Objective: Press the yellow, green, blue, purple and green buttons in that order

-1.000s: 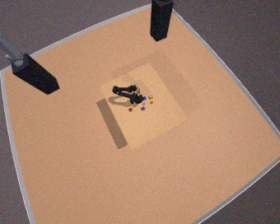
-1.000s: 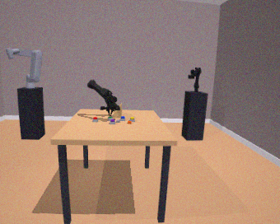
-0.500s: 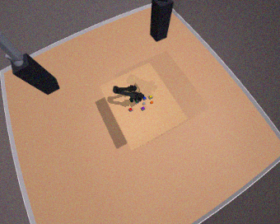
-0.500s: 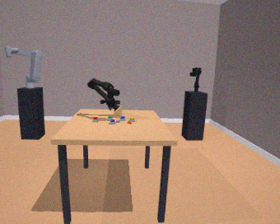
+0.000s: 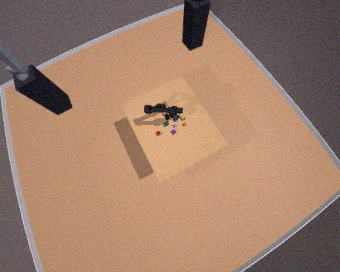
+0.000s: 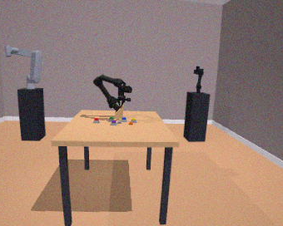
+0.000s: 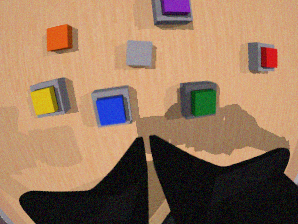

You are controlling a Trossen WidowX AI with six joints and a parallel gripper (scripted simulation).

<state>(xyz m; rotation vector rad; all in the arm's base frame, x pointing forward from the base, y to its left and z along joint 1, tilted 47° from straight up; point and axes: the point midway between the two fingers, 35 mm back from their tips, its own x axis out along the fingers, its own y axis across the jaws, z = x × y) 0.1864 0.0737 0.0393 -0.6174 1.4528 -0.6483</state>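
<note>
1. Seen at the bottom of the wrist frame: a black parallel-jaw gripper (image 5: 172, 117) (image 6: 121, 106) (image 7: 147, 141), tips drawn together to a narrow gap (a thin strip of wood visible between) and apart from the blue and green caps.

2. Carried above the far part of the pale wooden rectangular table (image 5: 199, 155) (image 6: 116, 137) in the exterior frame: a black jointed robot arm (image 5: 161, 109) (image 6: 111, 79), bent in an arch.

3. Placed left of centre in the wrist frame: a square yellow button in a grey housing (image 5: 183, 118) (image 6: 134, 120) (image 7: 44, 101); to its right, a square blue button in a grey housing (image 6: 124, 119) (image 7: 111, 110).

4. Placed right of centre: a square green button in a grey housing (image 5: 166, 123) (image 6: 111, 119) (image 7: 203, 102), with a dark shadow beside and below.

5. Cut by the upper edge: a purple button in a grey housing (image 5: 173, 132) (image 6: 113, 122) (image 7: 175, 6). Located at upper right: a smaller-looking red button in a grey housing (image 5: 158, 133) (image 6: 96, 120) (image 7: 268, 57).

6. Resting on the wood at upper left: an orange cube-like block (image 5: 184, 124) (image 6: 131, 123) (image 7: 59, 37); near upper centre, a plain grey block (image 5: 174, 125) (image 6: 119, 122) (image 7: 139, 53).
</note>
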